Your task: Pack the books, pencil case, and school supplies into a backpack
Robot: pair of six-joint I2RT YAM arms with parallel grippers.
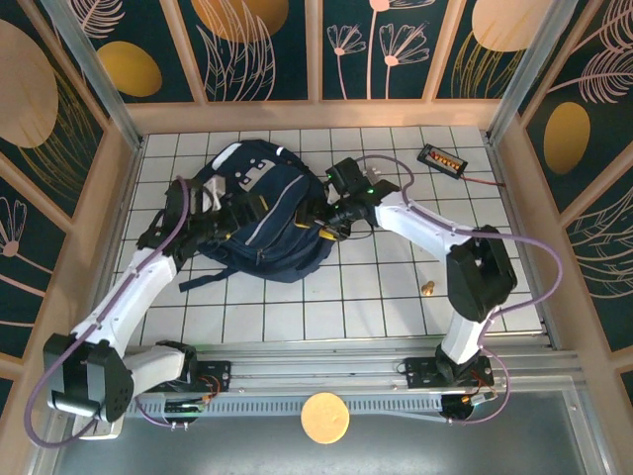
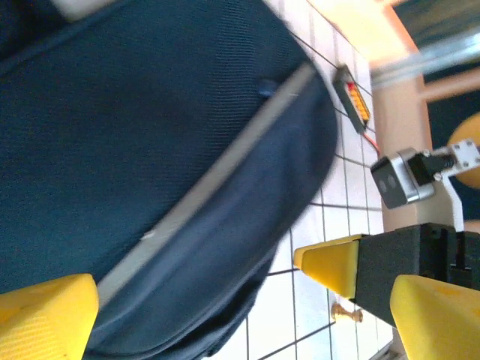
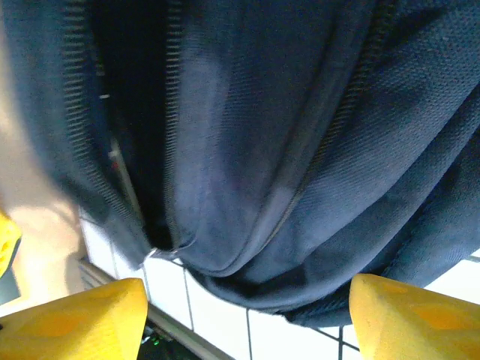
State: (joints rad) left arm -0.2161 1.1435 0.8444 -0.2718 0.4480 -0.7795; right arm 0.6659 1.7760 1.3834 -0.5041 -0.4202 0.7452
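Inside, backpack (image 3: 247, 150) opening dark; contents impossible to tell.

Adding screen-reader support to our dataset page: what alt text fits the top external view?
A large navy backpack lies on a white tiled table, with the left gripper and right gripper reaching onto it from either side. A small black tray with orange pieces sits at the far right.

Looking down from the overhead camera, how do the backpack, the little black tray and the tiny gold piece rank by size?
Largest: backpack.
Then black tray, far smaller.
Smallest: gold piece on the tiles.
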